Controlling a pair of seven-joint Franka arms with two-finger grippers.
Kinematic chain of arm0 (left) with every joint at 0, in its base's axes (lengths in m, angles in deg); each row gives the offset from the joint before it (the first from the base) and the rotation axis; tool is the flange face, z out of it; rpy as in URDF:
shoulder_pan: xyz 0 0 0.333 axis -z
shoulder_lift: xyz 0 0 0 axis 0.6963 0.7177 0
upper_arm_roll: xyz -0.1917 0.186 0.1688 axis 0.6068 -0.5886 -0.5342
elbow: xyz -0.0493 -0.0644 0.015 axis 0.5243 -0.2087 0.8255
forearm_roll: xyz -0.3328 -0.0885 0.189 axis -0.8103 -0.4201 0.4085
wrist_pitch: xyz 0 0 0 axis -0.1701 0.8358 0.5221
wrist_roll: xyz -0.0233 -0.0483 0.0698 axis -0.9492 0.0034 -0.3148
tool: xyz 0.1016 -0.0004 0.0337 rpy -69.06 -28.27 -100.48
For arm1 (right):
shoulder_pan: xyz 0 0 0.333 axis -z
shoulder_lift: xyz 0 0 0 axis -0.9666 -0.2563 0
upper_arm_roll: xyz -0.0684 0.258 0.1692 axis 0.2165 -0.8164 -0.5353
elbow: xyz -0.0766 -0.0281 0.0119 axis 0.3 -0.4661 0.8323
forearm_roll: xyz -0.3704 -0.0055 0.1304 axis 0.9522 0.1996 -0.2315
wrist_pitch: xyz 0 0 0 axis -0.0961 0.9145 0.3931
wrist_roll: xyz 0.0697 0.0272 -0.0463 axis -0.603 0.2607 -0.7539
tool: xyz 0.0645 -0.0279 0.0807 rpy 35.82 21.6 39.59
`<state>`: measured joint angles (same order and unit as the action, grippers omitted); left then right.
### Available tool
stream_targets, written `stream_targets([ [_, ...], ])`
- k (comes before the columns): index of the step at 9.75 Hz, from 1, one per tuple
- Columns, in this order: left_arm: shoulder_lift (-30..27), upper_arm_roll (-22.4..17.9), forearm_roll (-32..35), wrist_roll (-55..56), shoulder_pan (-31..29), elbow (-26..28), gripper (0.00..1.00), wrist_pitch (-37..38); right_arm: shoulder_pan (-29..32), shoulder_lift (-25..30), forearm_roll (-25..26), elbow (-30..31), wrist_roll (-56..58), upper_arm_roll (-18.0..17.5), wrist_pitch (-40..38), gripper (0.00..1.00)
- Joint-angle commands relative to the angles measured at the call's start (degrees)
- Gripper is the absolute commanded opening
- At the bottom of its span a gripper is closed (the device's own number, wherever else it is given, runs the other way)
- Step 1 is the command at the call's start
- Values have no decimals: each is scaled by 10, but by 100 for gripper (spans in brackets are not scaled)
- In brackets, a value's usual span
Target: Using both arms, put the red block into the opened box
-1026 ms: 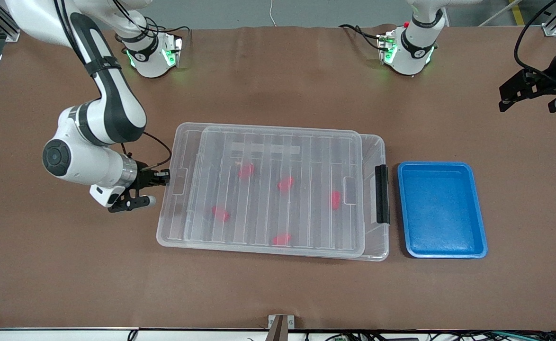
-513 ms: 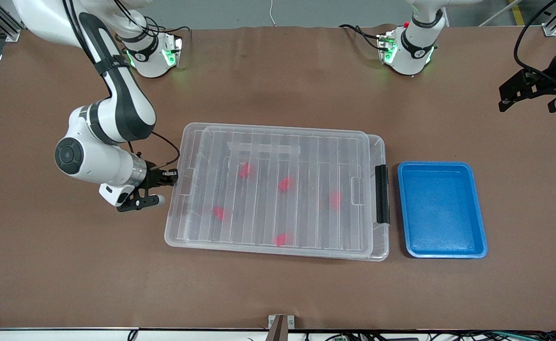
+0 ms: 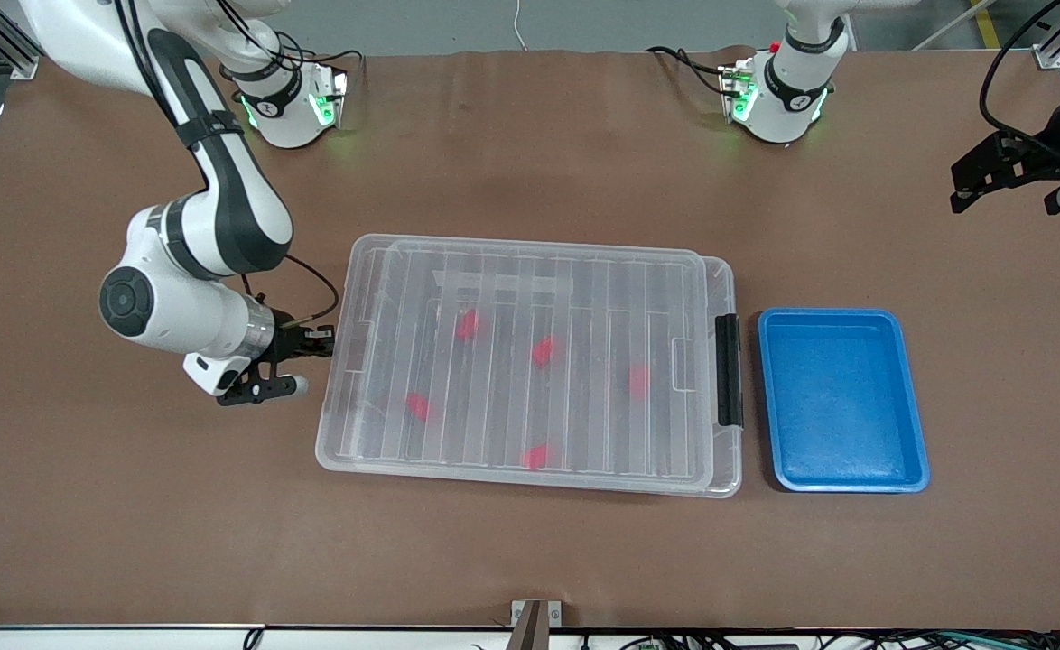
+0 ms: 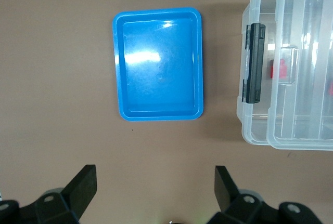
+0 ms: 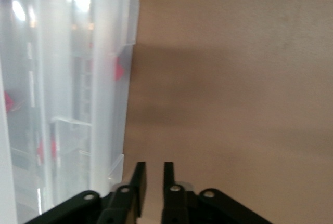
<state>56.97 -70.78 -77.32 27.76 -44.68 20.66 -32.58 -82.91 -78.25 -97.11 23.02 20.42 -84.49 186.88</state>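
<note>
The clear box (image 3: 727, 271) lies mid-table with its ribbed lid (image 3: 584, 298) flat on top, slightly offset, and the black latch (image 3: 728, 370) at the end toward the left arm. Several red blocks show through the lid, such as one red block (image 3: 543, 350) and another (image 3: 417, 406). My right gripper (image 3: 320, 339) sits low beside the box's short end toward the right arm. Its fingers (image 5: 139, 180) stand slightly apart with nothing between them, next to the box wall (image 5: 109, 78). My left gripper (image 3: 1004, 176) waits open, high over the table's end; its fingers (image 4: 86, 182) are spread wide.
A blue tray (image 3: 841, 397) lies beside the box's latch end, also in the left wrist view as the blue tray (image 4: 158, 63) next to the box (image 4: 291, 125). Brown table surface surrounds both. The arm bases stand farthest from the front camera.
The lid slid toward the latch end and now sits nearly square on the box. My right gripper followed it, then backed off a little, and its fingers have parted. The left arm has not moved.
</note>
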Motion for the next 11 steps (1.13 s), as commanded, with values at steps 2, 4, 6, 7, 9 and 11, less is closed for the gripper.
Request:
stream_targets([
  [2,-1,1,-8,-5,-2,14,100,6,70,108,47,0,-33,13,-76,100],
  [4,-1,0,-12,4,-3,16,100,18,72,184,95,0,-83,54,-120,100],
  [6,-1,-2,-12,11,-4,17,100,30,73,237,108,-19,-86,89,-183,100],
  [7,-1,-3,-12,12,-3,17,100,31,73,240,118,-59,-84,97,-224,100],
  [9,-1,-2,-12,33,-2,16,100,31,75,233,152,-160,-92,100,-294,100],
  [11,0,-3,-9,26,-3,15,100,31,77,233,144,-165,-101,100,-310,100],
])
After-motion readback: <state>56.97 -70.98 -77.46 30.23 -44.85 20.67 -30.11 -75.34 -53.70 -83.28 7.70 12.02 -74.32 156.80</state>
